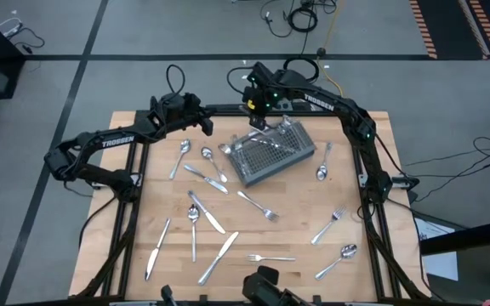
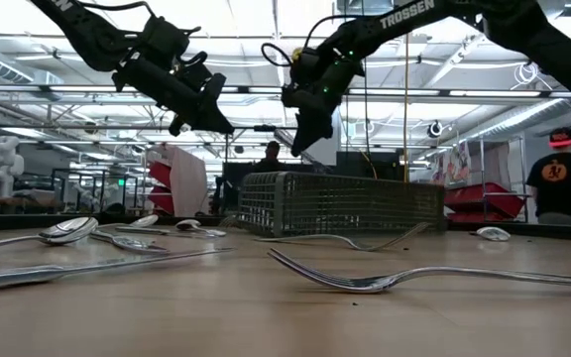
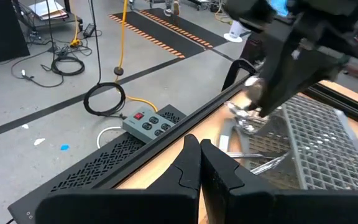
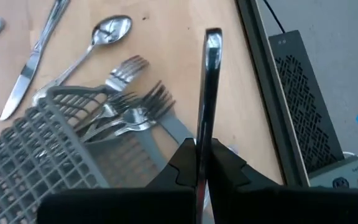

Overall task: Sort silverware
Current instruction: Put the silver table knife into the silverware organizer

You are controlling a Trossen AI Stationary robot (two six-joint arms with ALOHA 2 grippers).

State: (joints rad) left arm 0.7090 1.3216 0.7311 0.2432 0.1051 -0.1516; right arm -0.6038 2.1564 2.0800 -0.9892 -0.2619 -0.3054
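The silverware lies scattered on the wooden table (image 1: 168, 280): knives (image 1: 222, 255), forks (image 1: 258, 206) and spoons (image 1: 339, 259). A grey wire-mesh basket (image 1: 272, 151) rests on its side near the far edge, with several forks (image 4: 129, 115) sticking out of its open end. My right gripper (image 1: 259, 117) hangs above that end, shut on one slim silver piece (image 4: 207, 93). My left gripper (image 1: 204, 124) hovers shut and empty to the basket's left, above the table's far edge. My right gripper pinches the slim silver piece between its two fingers (image 4: 185, 158), and the piece runs on along them to a free end (image 4: 213, 36). The fingers point down from above. The piece is lifted clear of the table and basket. Seen edge-on, its kind cannot be told.
A power strip (image 3: 148, 121) and cables lie on the floor beyond the far edge. A black frame rail (image 1: 228, 109) runs along that edge. A spoon (image 4: 107, 31) and knife (image 4: 23, 81) lie near the basket. People stand in the room behind (image 2: 563, 178).
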